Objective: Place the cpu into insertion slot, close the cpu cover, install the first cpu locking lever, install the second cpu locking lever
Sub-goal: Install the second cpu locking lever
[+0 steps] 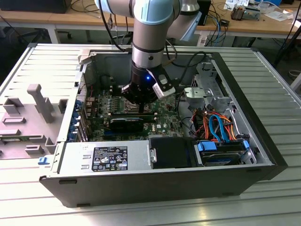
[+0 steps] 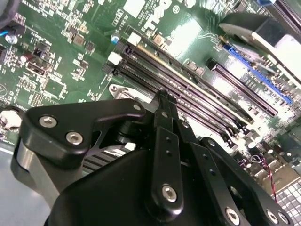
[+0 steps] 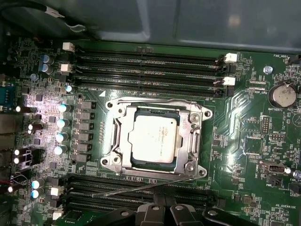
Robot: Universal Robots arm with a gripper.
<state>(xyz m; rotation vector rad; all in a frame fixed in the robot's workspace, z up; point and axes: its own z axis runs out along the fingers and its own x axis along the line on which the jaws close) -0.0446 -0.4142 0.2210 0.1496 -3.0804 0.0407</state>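
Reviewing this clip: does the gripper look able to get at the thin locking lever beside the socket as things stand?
Probably yes. In the first wrist view the gripper sits just beside the locking lever, which lies along the cpu cover edge with nothing over it; only memory slots flank it.

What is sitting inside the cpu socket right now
The cpu lies flat inside the insertion slot, with the cpu cover framing its silver top. The contacts beneath it are covered.

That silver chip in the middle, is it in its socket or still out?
In. The cpu lies flat inside the insertion slot, with the cpu cover framing it.
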